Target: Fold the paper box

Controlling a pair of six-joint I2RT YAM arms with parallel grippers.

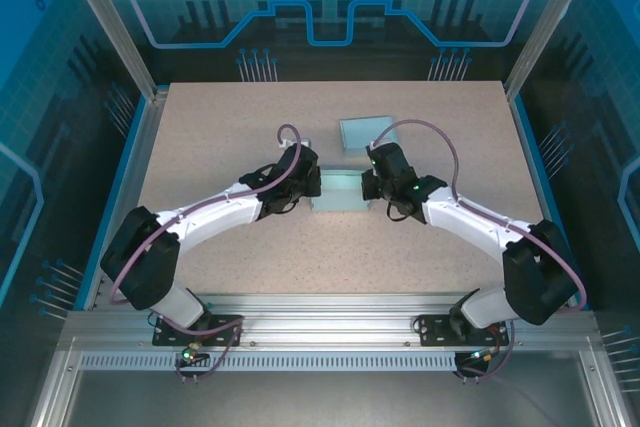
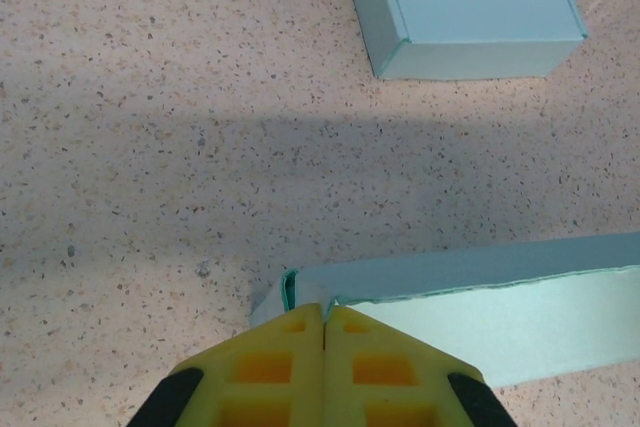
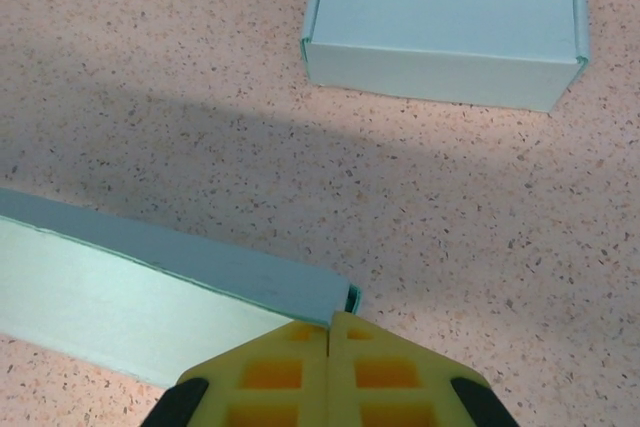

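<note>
I'm getting bright, even overhead light on the table [image 1: 200, 117], while the enclosure [image 1: 60, 67] around it sits dim and blue. In both wrist views a broad soft shadow crosses the surface, whose speckle reads sharp.

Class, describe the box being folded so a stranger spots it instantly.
Look at the middle of the speckled table. The pale teal paper box there has the shut left gripper and right gripper at its ends; the closed box behind it stands untouched.

Closed yellow jaws of the left gripper [image 2: 325, 317] touch a corner of the pale-teal paper box [image 2: 480, 297]; a folded teal cardboard box [image 2: 470, 7] lies beyond it.
</note>
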